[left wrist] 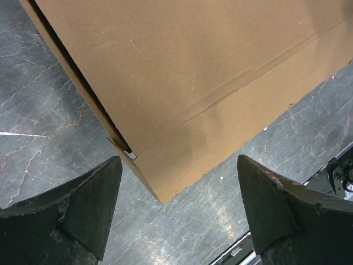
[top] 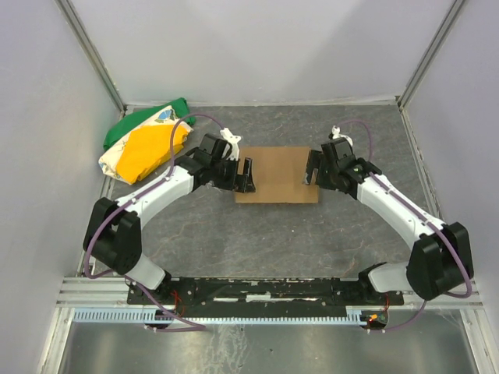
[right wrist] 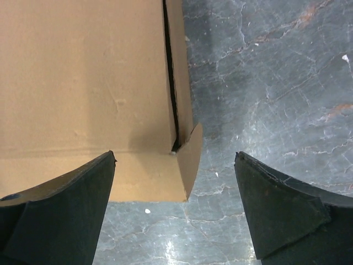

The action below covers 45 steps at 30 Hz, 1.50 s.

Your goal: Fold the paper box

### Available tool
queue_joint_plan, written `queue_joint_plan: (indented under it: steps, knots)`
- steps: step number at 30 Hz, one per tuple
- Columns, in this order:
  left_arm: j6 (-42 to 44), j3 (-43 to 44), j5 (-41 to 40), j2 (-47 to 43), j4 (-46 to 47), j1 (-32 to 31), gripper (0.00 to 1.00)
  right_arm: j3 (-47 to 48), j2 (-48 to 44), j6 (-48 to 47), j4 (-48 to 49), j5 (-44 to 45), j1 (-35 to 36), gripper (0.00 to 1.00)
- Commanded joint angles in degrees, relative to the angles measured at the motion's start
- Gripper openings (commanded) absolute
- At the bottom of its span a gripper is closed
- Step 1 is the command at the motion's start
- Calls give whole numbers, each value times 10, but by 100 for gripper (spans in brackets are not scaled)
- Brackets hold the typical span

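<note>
The paper box (top: pixel 277 174) is a shallow brown cardboard rectangle lying flat in the middle of the table. My left gripper (top: pixel 246 176) is open at the box's left edge. In the left wrist view the box's near corner (left wrist: pixel 182 94) lies ahead of and between the spread fingers (left wrist: pixel 83 204), apart from them. My right gripper (top: pixel 311 169) is open at the box's right edge. In the right wrist view the box's corner (right wrist: pixel 94 94) with a side flap and a dark slit lies ahead of the spread fingers (right wrist: pixel 276 204), untouched.
A green, yellow and white cloth bundle (top: pixel 146 142) lies at the back left by the wall. White walls close in the table on three sides. A metal rail (top: pixel 265 292) with the arm bases runs along the near edge.
</note>
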Motion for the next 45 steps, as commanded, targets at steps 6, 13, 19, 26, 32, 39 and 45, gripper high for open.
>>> queue_joint_plan:
  steps: [6, 13, 19, 26, 32, 39, 45]
  knots:
    - [-29, 15, 39, 11, 39, 7, 92, 33, 39, 0, 0, -50, -6, 93]
    - [-32, 15, 70, 31, 46, 7, 92, 23, 25, -40, -31, -75, -7, 94]
    - [-29, 3, 69, 14, 51, 7, 91, -2, 25, -65, -22, -99, -7, 96]
    - [-35, -37, 62, -40, 105, 7, 94, -41, 12, -70, 27, -102, -6, 99]
    - [-48, -59, 95, -40, 145, 7, 95, -54, 16, -71, 72, -133, -6, 98]
    - [-45, -64, 100, -30, 128, 6, 94, -56, 20, -74, 84, -139, -6, 97]
    - [-26, -67, 71, -35, 85, 5, 94, -56, 22, -77, 87, -143, -7, 96]
